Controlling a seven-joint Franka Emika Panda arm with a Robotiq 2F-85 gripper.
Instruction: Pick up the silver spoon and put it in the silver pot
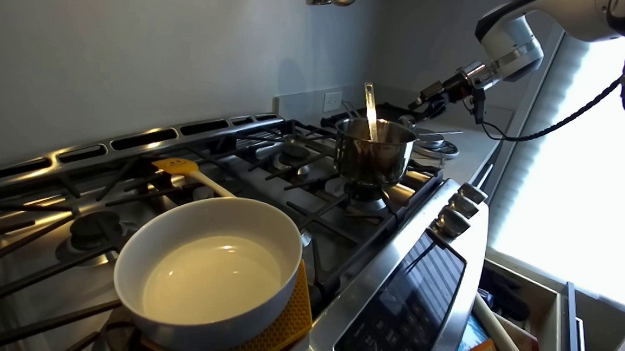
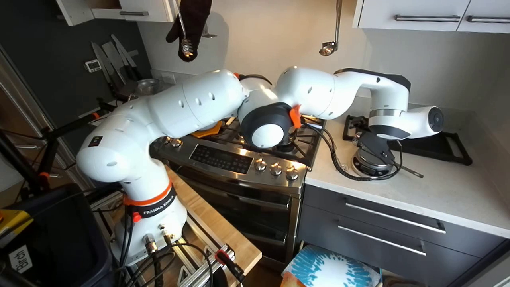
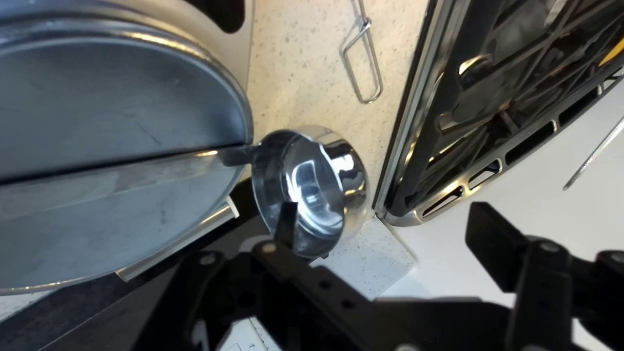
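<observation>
The silver spoon [image 3: 317,180] looks like a deep-bowled ladle in the wrist view, its flat handle lying across a round grey scale. Its thin handle also sticks out past the scale in both exterior views [image 1: 445,132] [image 2: 412,172]. My gripper [image 3: 385,217] is open and empty; its left fingertip overlaps the spoon's bowl in the wrist view, and I cannot tell whether they touch. In an exterior view the gripper [image 1: 416,110] is just above the bowl. The silver pot [image 1: 373,160] stands on a burner, with a paler upright utensil [image 1: 371,108] in it. The arm largely hides the pot elsewhere.
The kitchen scale [image 2: 372,163] stands on the counter beside the stove, near a black tray [image 2: 430,147]. A wire loop [image 3: 363,63] lies near the stove edge. A large cream pan [image 1: 208,277] and yellow spatula [image 1: 177,166] are on the stove. A drawer [image 1: 531,319] is open below.
</observation>
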